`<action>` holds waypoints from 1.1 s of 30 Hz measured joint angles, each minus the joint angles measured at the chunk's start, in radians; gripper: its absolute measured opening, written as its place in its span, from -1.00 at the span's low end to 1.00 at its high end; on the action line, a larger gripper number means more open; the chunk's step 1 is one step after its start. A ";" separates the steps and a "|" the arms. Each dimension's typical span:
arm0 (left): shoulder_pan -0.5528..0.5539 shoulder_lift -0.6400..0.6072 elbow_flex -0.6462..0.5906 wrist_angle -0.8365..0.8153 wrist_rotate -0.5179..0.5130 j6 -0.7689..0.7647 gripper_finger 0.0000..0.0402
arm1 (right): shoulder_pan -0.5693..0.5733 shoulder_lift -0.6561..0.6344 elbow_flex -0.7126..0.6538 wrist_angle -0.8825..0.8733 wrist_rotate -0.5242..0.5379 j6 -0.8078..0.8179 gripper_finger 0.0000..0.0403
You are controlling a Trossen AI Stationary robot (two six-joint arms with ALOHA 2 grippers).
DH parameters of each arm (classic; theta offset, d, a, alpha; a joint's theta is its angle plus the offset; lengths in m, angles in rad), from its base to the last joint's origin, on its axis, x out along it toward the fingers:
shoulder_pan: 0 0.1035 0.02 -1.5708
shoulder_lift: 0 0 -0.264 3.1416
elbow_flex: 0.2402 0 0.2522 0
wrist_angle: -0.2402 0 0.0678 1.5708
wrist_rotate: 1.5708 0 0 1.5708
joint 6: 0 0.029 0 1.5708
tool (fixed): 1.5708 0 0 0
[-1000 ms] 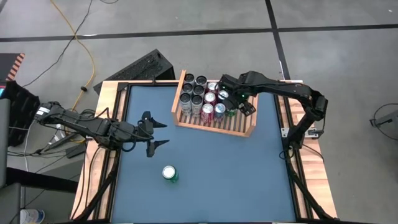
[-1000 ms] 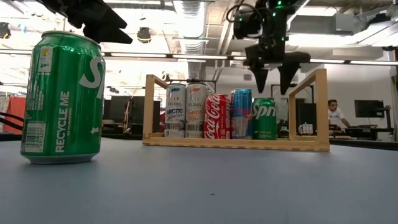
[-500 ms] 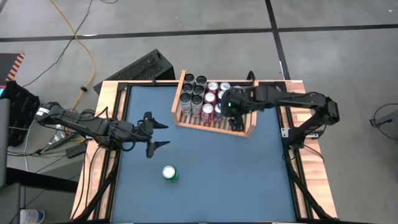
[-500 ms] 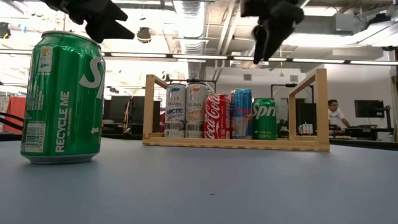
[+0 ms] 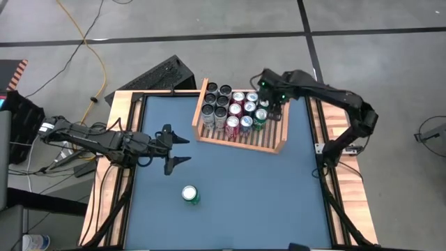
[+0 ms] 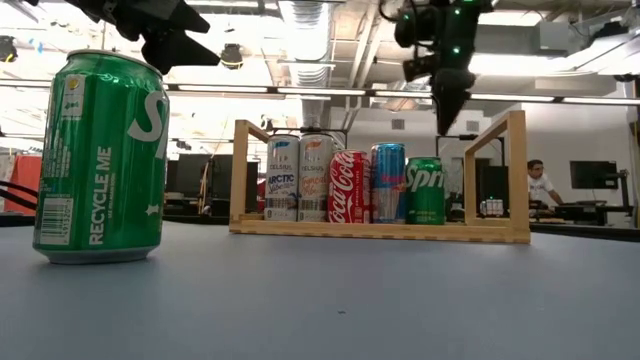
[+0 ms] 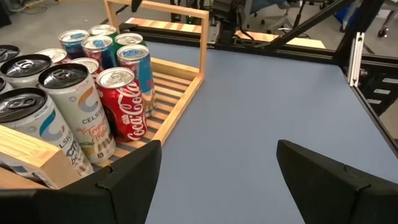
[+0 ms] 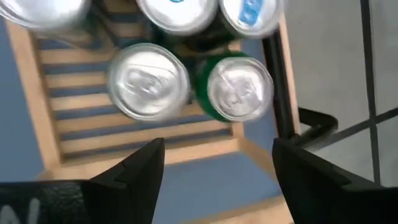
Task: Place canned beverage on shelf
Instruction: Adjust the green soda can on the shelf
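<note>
The right claw [image 5: 268, 97], open and empty, has drawn back above the far side of the shelf [image 5: 240, 141], leaving a green can [image 5: 260, 117] standing just below it, while another green can [image 5: 190, 194] waits near the open, empty left claw [image 5: 174, 150].

Grey floor [image 5: 209, 28], yellow cable [image 5: 97, 63]

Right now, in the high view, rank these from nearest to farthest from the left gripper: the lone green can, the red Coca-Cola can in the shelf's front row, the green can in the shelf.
From the left gripper:
1. Lone green can, on the open mat, nearer the front edge.
2. Red Coca-Cola can, front row of the shelf.
3. Green can in the shelf, toward its right end, below the right gripper.
</note>
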 joint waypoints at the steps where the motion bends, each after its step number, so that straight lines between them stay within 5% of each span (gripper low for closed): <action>1: 0.000 0.000 0.000 0.000 0.000 0.000 0.52 | -0.020 0.000 0.000 0.004 0.000 -0.020 0.40; 20: 0.000 0.000 0.000 -0.024 -0.004 0.001 0.52 | -0.163 0.203 -0.002 0.009 -0.009 -0.113 0.40; 33: 0.000 0.000 0.000 -0.037 -0.006 0.001 0.52 | -0.199 0.223 -0.002 0.101 -0.039 -0.218 0.40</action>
